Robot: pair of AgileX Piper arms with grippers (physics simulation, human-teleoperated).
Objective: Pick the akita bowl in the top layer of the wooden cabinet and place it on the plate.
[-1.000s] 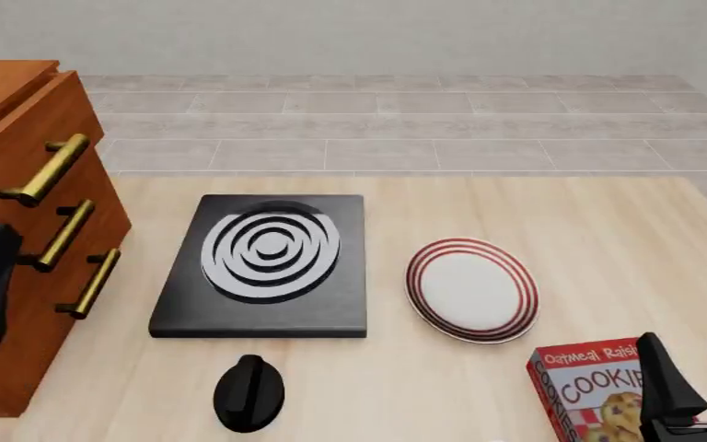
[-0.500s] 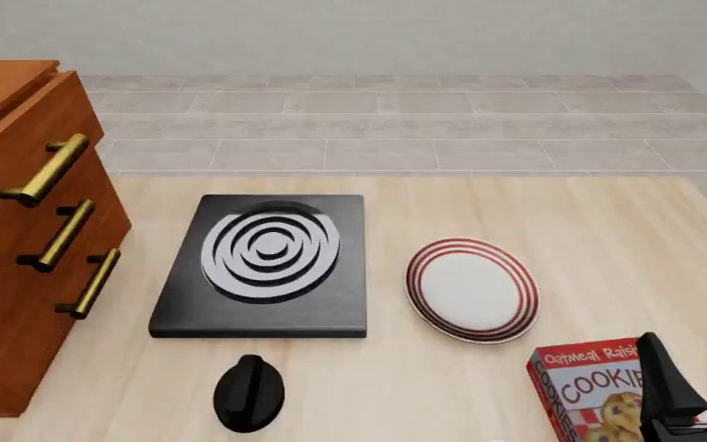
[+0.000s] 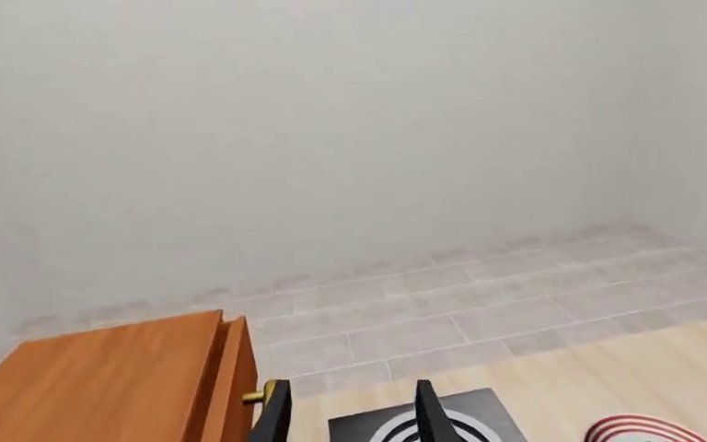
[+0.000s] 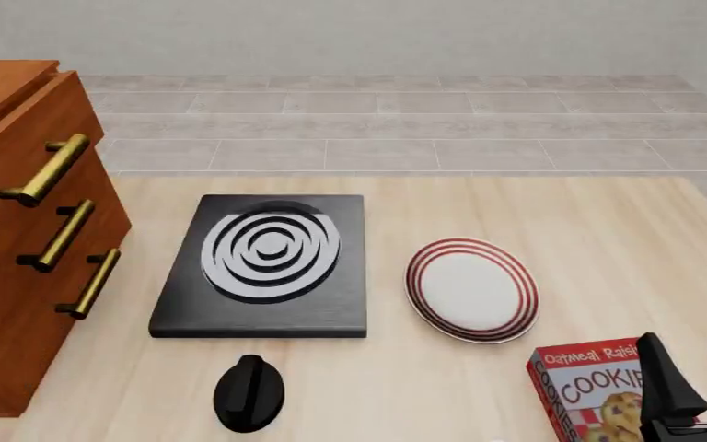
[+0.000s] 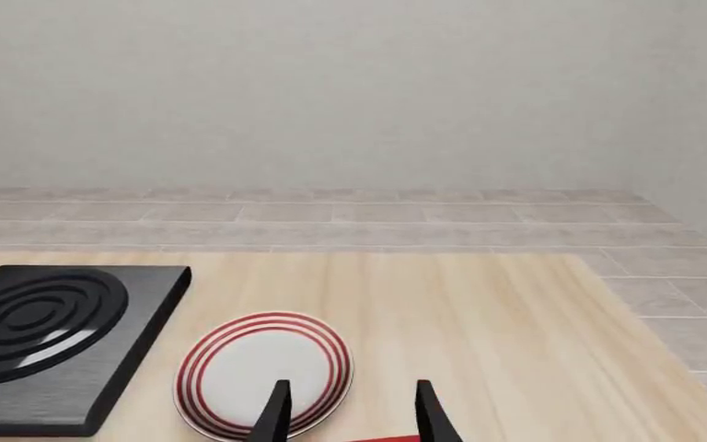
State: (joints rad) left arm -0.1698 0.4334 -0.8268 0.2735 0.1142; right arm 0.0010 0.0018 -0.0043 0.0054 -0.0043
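Your left end effector (image 3: 343, 414), fingers apart and empty, has lifted out of the front view above the wooden cabinet (image 4: 16, 230), whose top layer (image 4: 34, 138) looks shut, so the akita bowl is presumably hidden inside.

Shut cabinet (image 4: 16, 239); seemingly bare plate (image 4: 471, 289).

You see one readable label only: red cookie box (image 4: 593, 387) at near right of table, front face reads "Oatmeal Raisin" (last letters cut off by right gripper (image 4: 698, 378)) above large "COOKIE", rest hidden. No other text legible.
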